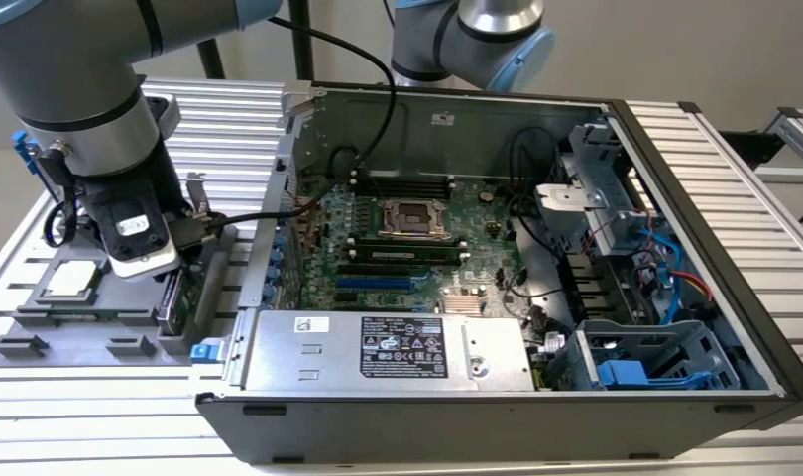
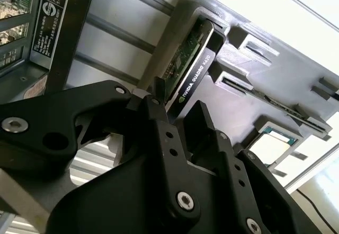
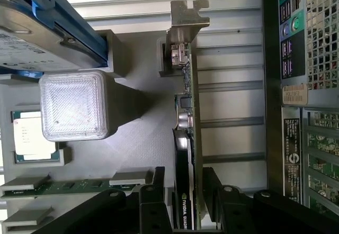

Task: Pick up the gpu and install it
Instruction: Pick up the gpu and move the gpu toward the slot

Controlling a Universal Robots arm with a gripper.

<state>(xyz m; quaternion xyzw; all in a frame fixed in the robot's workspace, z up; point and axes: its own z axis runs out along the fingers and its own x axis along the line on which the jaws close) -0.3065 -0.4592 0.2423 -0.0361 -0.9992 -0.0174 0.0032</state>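
- Gripper [image 3: 185,171]: lowered over the gpu [image 3: 186,112], its black fingers [image 3: 159,183] spread, one on each side of the card. A thin gap shows on the black-cover side, so there is no pinch.
- gpu: stands on edge in a slot of the grey holder [image 3: 137,138], green board on one face and black cover on the other.
- Silver bracket [image 3: 188,22]: at the end of the card farthest from the fingers.
- Same holder: a memory stick [image 3: 63,186], a square CPU chip [image 3: 32,136] and a hard drive [image 3: 37,33] with blue rails, all apart from the card.
- Open computer case [image 1: 719,228]: lies just beside the holder, on the exterior view's right, with its motherboard [image 1: 415,248] exposed.
- Slatted table [image 1: 84,436]: carries both holder and case.
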